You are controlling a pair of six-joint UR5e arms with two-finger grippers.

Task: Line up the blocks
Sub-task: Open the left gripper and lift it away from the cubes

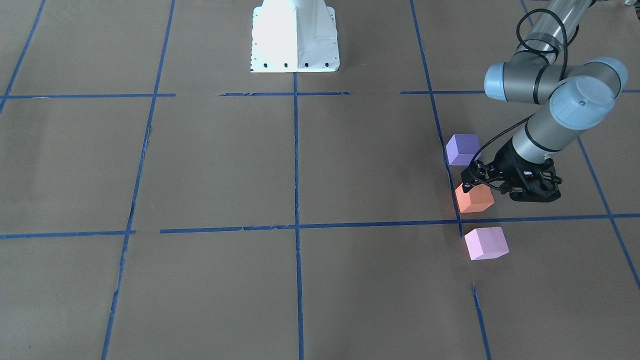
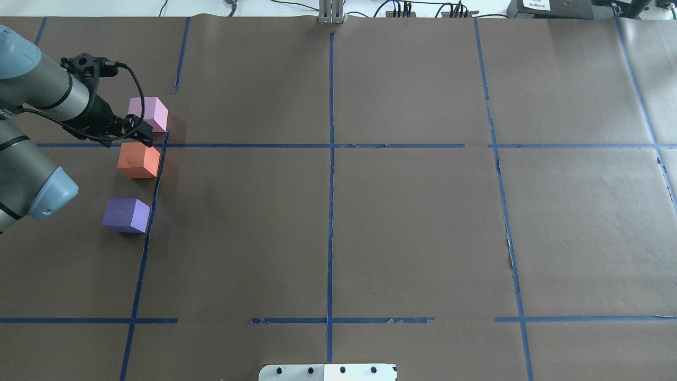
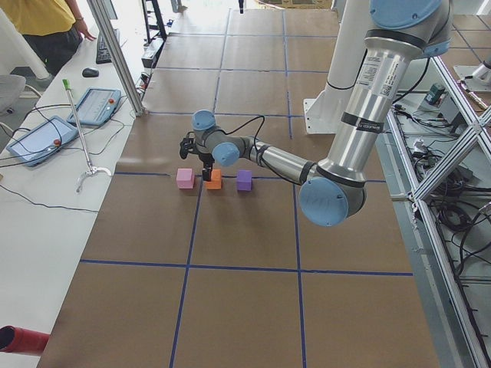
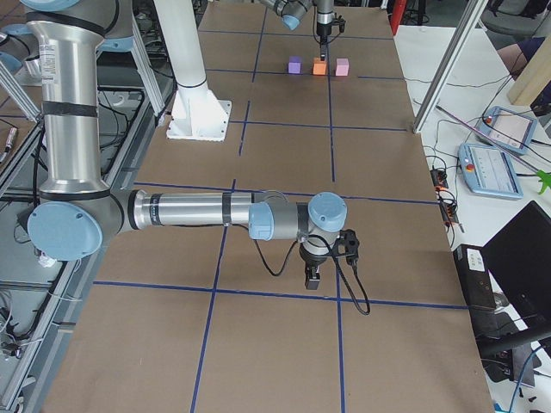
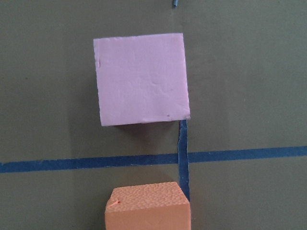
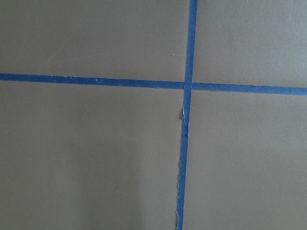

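Three foam blocks stand in a row along a blue tape line on the table's left side: purple (image 1: 462,149) (image 2: 126,214), orange (image 1: 475,199) (image 2: 138,160), and pink (image 1: 486,243) (image 2: 149,112). My left gripper (image 1: 477,184) (image 2: 138,136) hovers just over the orange block, pointing down, and looks open and empty. The left wrist view shows the pink block (image 5: 141,79) and the orange block's top (image 5: 147,208) resting on the paper. My right gripper (image 4: 312,277) hangs low over bare paper far from the blocks. I cannot tell whether it is open or shut.
Brown paper with a blue tape grid (image 2: 330,145) covers the table. The white robot base (image 1: 295,37) stands at the near middle edge. A side table with tablets (image 3: 34,138) and a person in yellow (image 3: 38,23) are beyond the far edge.
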